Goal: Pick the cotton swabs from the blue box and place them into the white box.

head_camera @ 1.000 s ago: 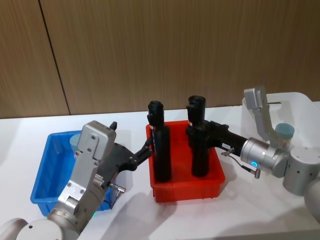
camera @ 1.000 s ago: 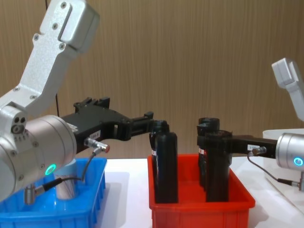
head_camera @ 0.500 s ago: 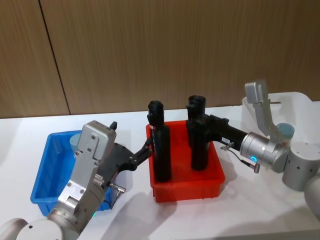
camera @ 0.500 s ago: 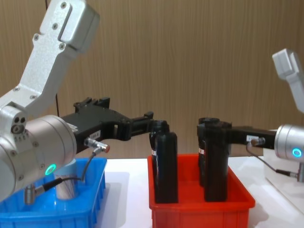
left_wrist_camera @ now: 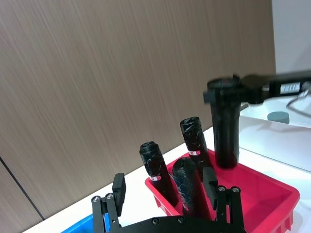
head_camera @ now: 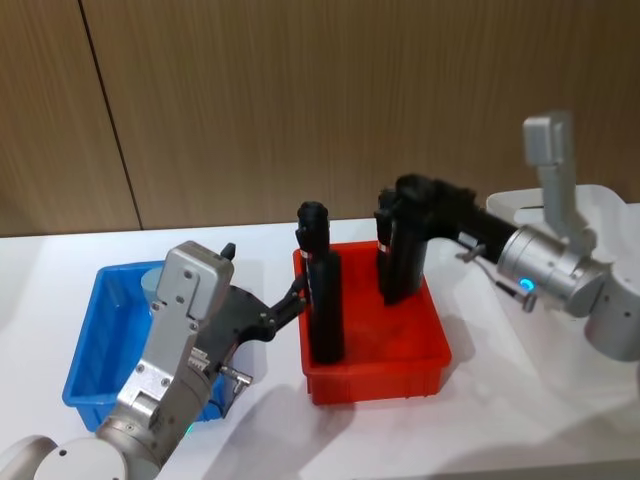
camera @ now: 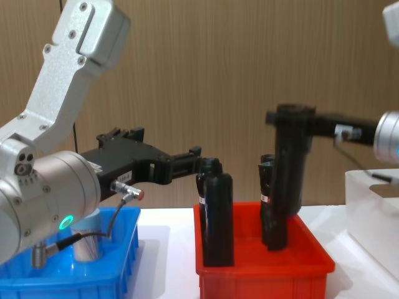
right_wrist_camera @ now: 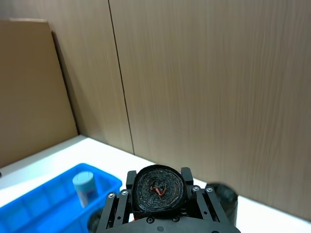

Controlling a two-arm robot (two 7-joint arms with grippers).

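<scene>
At frame centre, the right gripper (head_camera: pixel 408 200) clamps a roll of black bags (camera: pixel 288 174) lifted above the red bin (head_camera: pixel 375 375); the left gripper (head_camera: pixel 297 292) hangs open beside it. One cotton swab jar (right_wrist_camera: pixel 83 188) waits in the blue box (head_camera: pixel 90 350); fetching it comes next, I'd guess.

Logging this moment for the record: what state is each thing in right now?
Right gripper: shut on a roll of black bags, lifted and tilted over the red bin.
Left gripper: open, beside the upright black bag rolls at the bin's left.
Other black bag rolls: three upright in the bin.
Cotton swabs: one jar upright in the blue box.
White box: one swab jar inside.
</scene>
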